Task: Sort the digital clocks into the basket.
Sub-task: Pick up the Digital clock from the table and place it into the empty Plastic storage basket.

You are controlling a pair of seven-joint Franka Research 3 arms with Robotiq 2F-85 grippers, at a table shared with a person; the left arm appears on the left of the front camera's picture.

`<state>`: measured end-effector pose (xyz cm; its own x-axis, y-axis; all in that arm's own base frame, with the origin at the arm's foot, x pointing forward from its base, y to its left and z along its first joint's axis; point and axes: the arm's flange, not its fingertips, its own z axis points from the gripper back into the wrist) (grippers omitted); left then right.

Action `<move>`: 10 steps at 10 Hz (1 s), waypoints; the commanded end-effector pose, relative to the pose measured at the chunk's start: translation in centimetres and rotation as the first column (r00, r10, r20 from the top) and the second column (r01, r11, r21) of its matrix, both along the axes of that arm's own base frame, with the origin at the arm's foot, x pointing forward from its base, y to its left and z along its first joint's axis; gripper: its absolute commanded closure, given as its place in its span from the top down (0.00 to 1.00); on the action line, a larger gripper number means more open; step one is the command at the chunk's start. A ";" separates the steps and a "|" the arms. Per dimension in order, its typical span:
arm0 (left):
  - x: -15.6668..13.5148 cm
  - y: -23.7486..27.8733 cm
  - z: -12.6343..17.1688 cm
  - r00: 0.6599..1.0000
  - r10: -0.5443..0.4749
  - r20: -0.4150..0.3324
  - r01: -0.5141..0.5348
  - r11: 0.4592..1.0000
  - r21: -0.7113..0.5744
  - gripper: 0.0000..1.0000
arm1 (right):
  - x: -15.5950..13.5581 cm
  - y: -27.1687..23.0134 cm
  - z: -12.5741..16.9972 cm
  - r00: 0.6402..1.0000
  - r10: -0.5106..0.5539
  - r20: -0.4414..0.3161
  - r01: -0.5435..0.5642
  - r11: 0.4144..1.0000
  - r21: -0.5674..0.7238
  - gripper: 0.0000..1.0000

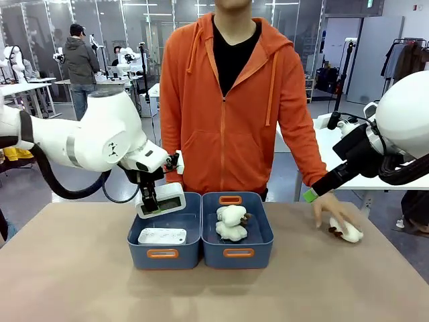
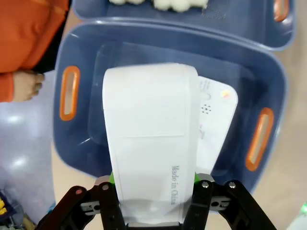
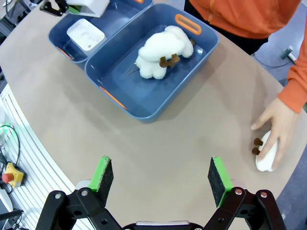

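My left gripper (image 1: 151, 203) is shut on a white digital clock (image 1: 161, 200), holding it tilted just above the left blue basket (image 1: 142, 253). In the left wrist view that clock (image 2: 151, 143) hangs between my green pads (image 2: 195, 178) over the basket (image 2: 76, 143). A second white clock (image 1: 162, 236) lies flat on the basket's floor, partly under the held one (image 2: 218, 120). My right gripper (image 3: 160, 175) stands open high over the bare table, with nothing between its fingers.
The right blue tub (image 1: 257, 253) holds cream plush toys (image 1: 231, 223). The person's hand (image 1: 332, 208) rests on another plush toy (image 1: 347, 231) at the table's right side. The person in orange stands just behind both tubs.
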<state>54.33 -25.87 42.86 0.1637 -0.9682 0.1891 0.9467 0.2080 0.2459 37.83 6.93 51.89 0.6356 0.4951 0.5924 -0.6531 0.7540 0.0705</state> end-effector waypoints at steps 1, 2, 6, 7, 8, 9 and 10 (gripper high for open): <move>1.4 -0.7 -0.8 1.000 0.015 -0.007 -0.015 1.000 0.016 0.26 | -0.1 0.2 0.0 1.000 -0.023 0.000 0.023 1.000 -0.002 1.00; 2.3 -0.6 -2.0 1.000 0.018 -0.013 -0.017 1.000 0.020 0.26 | -0.1 0.2 0.0 1.000 -0.023 0.000 0.023 1.000 -0.002 1.00; 3.2 -0.4 -4.3 0.999 0.022 -0.042 -0.021 0.999 0.030 0.69 | -0.1 0.2 0.0 1.000 -0.023 0.000 0.023 1.000 -0.002 1.00; 3.1 -0.4 -4.3 0.999 0.024 -0.043 -0.023 0.999 0.030 0.79 | -0.1 0.2 0.0 1.000 -0.023 0.000 0.023 1.000 -0.002 1.00; 3.0 -0.3 -4.2 0.999 0.026 -0.043 -0.025 0.999 0.025 0.92 | -0.1 0.2 0.0 1.000 -0.023 0.000 0.023 1.000 -0.002 1.00; 2.8 -0.1 -4.0 0.998 0.033 -0.048 -0.032 0.999 0.018 1.00 | -0.1 0.2 0.0 1.000 -0.023 0.000 0.023 1.000 -0.002 1.00; 2.4 0.3 -3.5 0.998 0.037 -0.053 -0.037 0.999 0.002 1.00 | -0.1 0.2 0.0 1.000 -0.023 0.000 0.023 1.000 -0.002 1.00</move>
<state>57.12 -25.99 38.62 0.1857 -0.9686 0.1655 0.9553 0.2174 0.2006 37.83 6.93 51.89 0.6358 0.4950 0.5922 -0.6528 0.7542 0.0705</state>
